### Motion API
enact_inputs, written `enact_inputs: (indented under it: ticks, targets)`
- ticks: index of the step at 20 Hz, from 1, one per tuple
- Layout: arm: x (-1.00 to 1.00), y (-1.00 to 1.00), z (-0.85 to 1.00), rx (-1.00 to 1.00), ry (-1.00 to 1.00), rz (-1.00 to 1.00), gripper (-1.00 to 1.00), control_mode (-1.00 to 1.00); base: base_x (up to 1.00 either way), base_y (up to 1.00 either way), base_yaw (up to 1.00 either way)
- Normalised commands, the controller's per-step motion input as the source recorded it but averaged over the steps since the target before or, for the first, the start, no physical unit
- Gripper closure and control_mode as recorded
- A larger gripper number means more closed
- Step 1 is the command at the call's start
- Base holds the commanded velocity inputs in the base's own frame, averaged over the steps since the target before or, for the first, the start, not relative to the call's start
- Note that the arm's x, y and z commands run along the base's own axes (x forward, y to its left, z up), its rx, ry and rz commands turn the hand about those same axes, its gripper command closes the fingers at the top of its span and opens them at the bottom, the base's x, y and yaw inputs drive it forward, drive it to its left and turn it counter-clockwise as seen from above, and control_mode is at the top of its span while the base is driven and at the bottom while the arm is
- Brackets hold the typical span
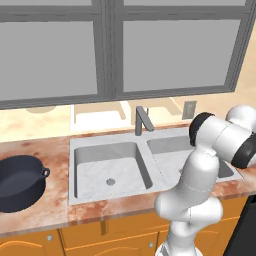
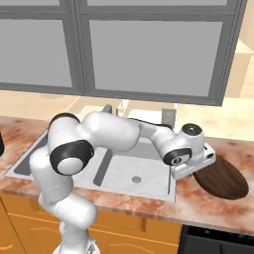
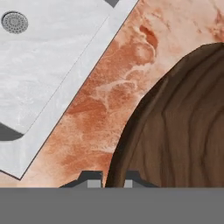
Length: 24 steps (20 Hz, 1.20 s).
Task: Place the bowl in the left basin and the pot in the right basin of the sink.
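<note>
One wooden bowl (image 3: 175, 127), sitting on the bench (image 3: 105, 100) beside the right basin (image 3: 48, 57): hand (image 3: 109, 183) is clenching its near rim between the fingertips. Lifting straight, level, is advisable before crossing to the left basin (image 1: 107, 167).

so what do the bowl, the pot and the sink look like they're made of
The bowl: looks like dark brown wood, with wavy grain lines across it and a matte finish. The pot: probably dark metal or enamel, smooth navy-black with a faint sheen; hard to say which. The sink: light-grey marbled surface, stone-like, though the render leaves that open.
</note>
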Motion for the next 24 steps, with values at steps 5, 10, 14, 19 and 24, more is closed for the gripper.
enact_inputs:
  ticks: [5,10,14,19,24]
  targets:
    - [-0.12,0.32,0.29,-0.12,-0.17,0.01,1.00,-1.00,0.00,0.00,0.00]
    - [-0.15,0.30,0.33,-0.11,-0.09,0.01,1.00,-1.00,0.00,0.00,0.00]
    - [-0.17,0.27,0.32,-0.05,0.00,0.02,1.00,-1.00,0.00,0.00,0.00]
    - [-0.10,0.27,0.43,-0.05,0.01,0.04,1.00,-1.00,0.00,0.00,0.00]
    - [-0.11,0.29,0.39,-0.01,0.06,0.10,1.00,-1.00,0.00,0.00,0.00]
